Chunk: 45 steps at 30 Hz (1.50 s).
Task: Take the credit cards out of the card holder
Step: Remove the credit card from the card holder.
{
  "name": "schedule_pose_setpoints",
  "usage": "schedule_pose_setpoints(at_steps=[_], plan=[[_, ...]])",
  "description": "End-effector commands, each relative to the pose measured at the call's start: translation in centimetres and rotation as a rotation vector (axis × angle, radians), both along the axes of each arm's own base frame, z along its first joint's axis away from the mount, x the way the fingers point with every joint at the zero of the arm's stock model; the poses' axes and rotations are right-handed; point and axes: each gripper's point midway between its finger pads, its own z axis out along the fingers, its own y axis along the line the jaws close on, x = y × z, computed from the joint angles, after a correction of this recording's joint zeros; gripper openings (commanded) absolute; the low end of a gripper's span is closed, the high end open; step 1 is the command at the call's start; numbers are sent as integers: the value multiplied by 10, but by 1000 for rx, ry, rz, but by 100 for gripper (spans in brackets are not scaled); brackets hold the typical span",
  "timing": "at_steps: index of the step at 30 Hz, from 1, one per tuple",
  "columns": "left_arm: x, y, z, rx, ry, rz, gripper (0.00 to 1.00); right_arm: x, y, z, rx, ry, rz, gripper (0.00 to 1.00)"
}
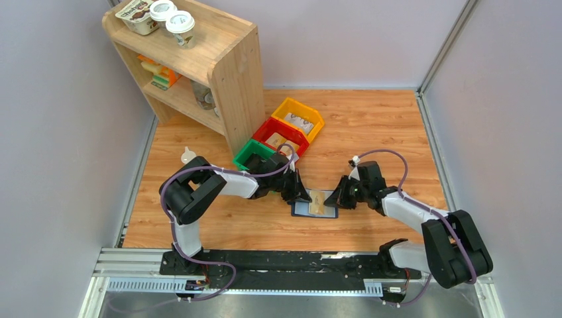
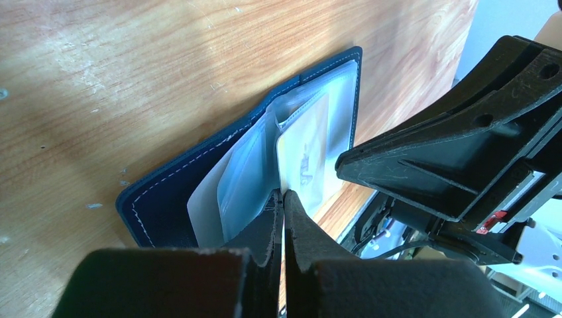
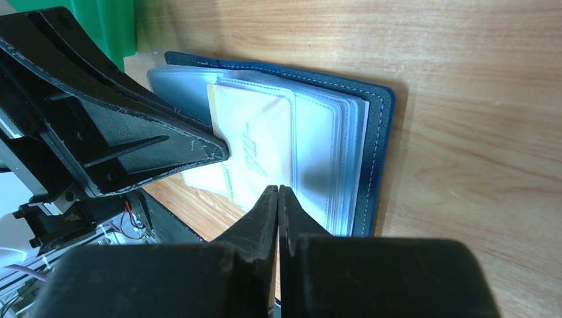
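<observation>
Navy card holder lies open at worktop centre, tan credit card on its sleeves. Left arm reaches low from 9 o'clock, right arm from 3 o'clock; left jaws and right jaws closed, tips at the card.

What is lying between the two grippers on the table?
The open card holder, with a tan credit card on its pages; the top view shows both between the left gripper and right gripper.
</observation>
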Motion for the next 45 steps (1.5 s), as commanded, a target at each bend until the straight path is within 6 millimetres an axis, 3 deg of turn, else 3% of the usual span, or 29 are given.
schedule_pose_setpoints(at_steps=[1, 12, 22, 34, 45], plan=[[4, 4, 2, -2, -7, 26, 0, 8, 3, 2, 13, -28, -1, 3], [4, -1, 9, -50, -5, 28, 1, -6, -9, -25, -59, 61, -30, 2], [11, -12, 34, -171, -9, 68, 23, -7, -13, -30, -85, 76, -36, 2], [13, -32, 66, -318, -31, 54, 21, -7, -13, -32, -90, 83, -38, 2], [2, -43, 51, -320, 3, -25, 28, -5, -13, -33, -99, 83, -35, 2]])
